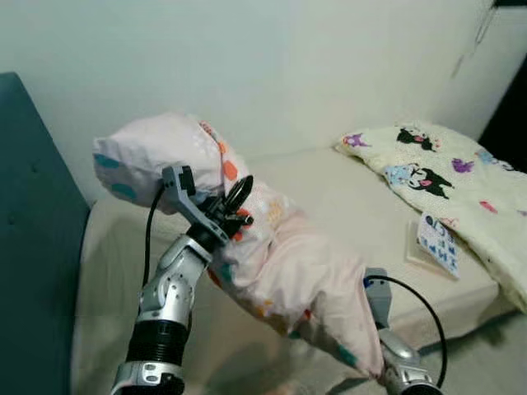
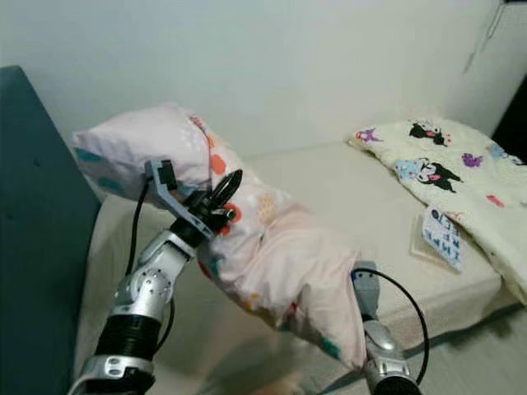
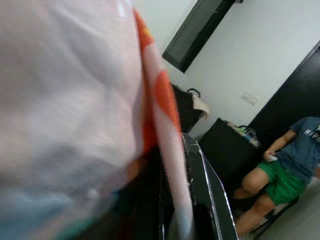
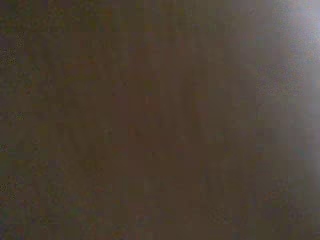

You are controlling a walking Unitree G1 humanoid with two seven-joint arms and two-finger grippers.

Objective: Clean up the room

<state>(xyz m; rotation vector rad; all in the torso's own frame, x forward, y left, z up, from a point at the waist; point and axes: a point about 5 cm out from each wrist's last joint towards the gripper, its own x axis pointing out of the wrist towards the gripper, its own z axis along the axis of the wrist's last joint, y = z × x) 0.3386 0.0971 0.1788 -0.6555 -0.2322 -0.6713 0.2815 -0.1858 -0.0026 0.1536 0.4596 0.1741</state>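
The soft pale-pink pillow with orange and teal spots (image 1: 280, 263) hangs slumped in the air above the beige bed (image 1: 346, 197), carried between both arms; the left tool (image 1: 235, 206) is clamped on its upper part; the right tool sits under the lower end, its grip I cannot tell. This looks like the carrying step; next it wants lowering flat near the teal headboard (image 1: 33, 247). A cream cartoon-print blanket (image 1: 445, 173) lies on the bed's far right side.
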